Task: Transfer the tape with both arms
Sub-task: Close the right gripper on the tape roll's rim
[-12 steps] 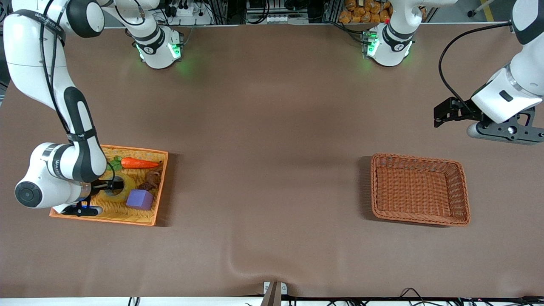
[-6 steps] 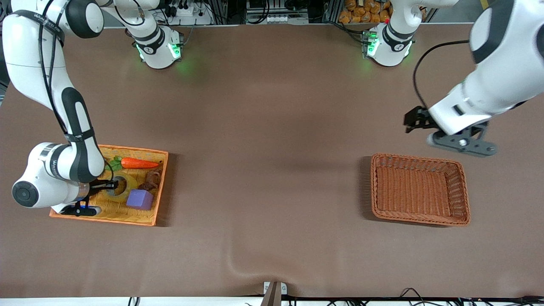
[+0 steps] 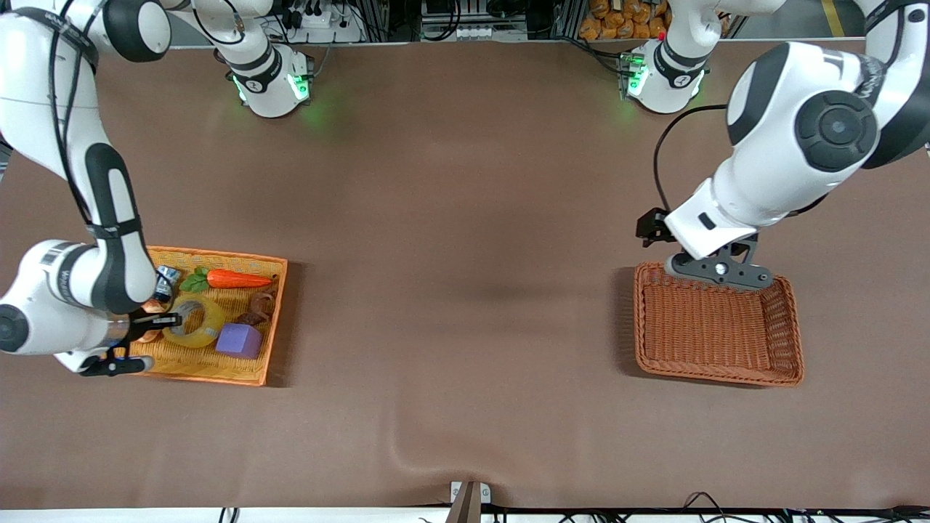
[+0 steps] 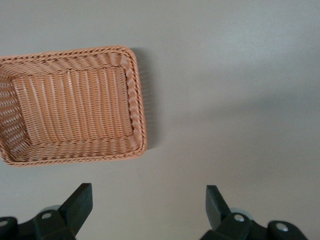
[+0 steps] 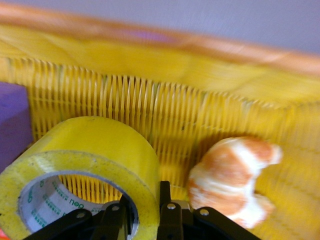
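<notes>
Jaws of the right gripper (image 3: 174, 318) pinch the wall of the tape (image 3: 193, 321) (one finger inside its core) in the yellow basket (image 3: 272, 319), that arm bent low, while the left gripper (image 4: 149, 200) hangs spread wide over the brown basket (image 3: 792, 341).

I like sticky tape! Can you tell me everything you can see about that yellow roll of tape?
The tape is a fat yellow ring, a bit see-through, with a pale inner core printed with small green letters. It sits in the yellow basket at the right arm's end of the table, tipped up a little, beside the purple cube and a croissant. The right gripper is shut on its wall, one finger inside the hole and one outside.
</notes>
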Controlling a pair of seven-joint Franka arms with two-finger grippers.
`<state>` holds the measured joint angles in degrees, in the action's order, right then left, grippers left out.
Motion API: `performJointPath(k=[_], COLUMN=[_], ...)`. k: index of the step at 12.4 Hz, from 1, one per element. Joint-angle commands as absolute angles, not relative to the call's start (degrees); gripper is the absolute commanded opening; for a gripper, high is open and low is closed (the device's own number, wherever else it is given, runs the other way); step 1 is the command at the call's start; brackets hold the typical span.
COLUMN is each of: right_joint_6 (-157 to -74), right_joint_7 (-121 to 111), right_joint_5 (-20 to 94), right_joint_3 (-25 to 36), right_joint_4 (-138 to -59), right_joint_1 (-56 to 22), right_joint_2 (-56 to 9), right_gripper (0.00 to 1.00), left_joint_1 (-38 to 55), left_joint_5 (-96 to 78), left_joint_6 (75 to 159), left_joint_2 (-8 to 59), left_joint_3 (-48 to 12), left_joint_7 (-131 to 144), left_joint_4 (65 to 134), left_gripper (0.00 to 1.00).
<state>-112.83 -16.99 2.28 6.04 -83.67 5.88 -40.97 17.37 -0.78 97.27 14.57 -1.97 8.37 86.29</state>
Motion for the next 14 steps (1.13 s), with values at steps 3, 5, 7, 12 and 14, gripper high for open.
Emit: performJointPath(k=[3, 5, 7, 12, 14], right_joint_6=[-106.98, -103.46, -103.27, -102.66, -102.66], right_joint_7=[-18.72, -18.55, -16.54, -4.77, 1.81], right_joint_5=[3.16, 3.78, 5.0, 7.82, 7.74], right_joint_3=[5.19, 5.19, 5.1, 5.1, 5.18], right_joint_4=[-82.89, -79.73, -78.93, -79.1, -79.45], right_joint_1=[3.0, 0.28, -3.41, -15.97, -22.03], right_joint_2=[-33.05, -33.13, -33.57, -33.92, -34.28], right_gripper=[0.0, 0.0, 0.0, 0.0, 0.0], left_joint_1=[19.24, 20.56, 22.5, 21.27, 20.48], left_joint_5=[-0.26, -0.35, -0.18, 0.09, 0.09], left_joint_6=[98.17, 100.71, 102.21, 103.62, 103.62], left_joint_2=[18.27, 20.03, 20.74, 20.4, 19.08], left_joint_3=[-1.85, -1.93, -1.93, -2.02, -1.93], left_joint_7=[13.96, 17.65, 21.6, 20.92, 20.66], left_joint_4=[83.15, 82.62, 82.62, 83.32, 85.24], left_gripper=[1.0, 1.0, 1.0, 1.0, 1.0])
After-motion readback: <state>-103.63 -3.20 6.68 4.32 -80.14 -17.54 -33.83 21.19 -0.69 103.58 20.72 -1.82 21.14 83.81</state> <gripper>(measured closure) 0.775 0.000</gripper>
